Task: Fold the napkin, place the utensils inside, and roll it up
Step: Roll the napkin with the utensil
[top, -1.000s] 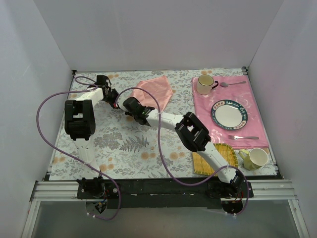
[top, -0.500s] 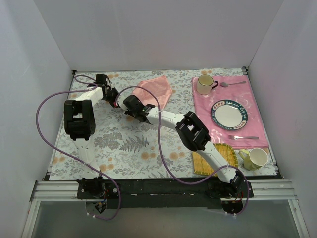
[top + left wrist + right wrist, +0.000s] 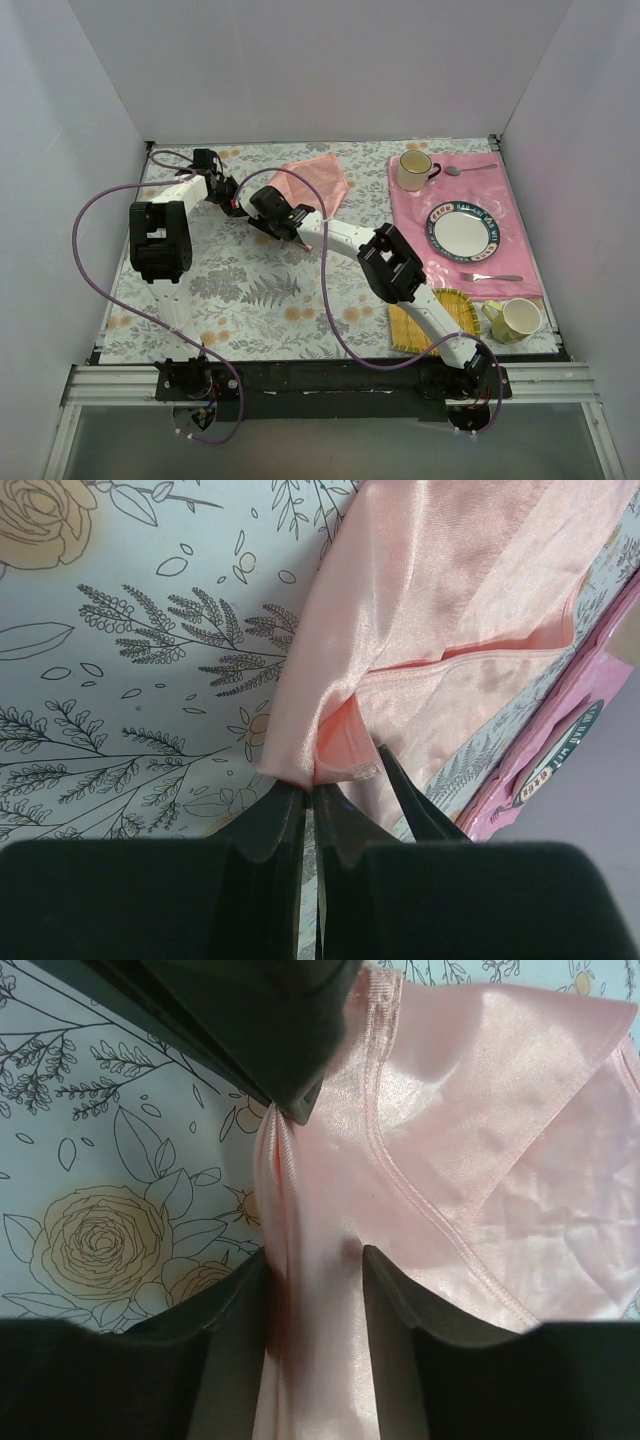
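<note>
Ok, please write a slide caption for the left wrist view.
Left gripper, shut, pinching the edge of the salmon-pink napkin; floral table cover behind.

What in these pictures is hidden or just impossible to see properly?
Top view: the glossy salmon-pink satin napkin's left corner, under the right gripper.
Left wrist view: the pinched hem, inside the shut left gripper.
Right wrist view: the napkin's near end, cut off by the bottom edge.
</note>
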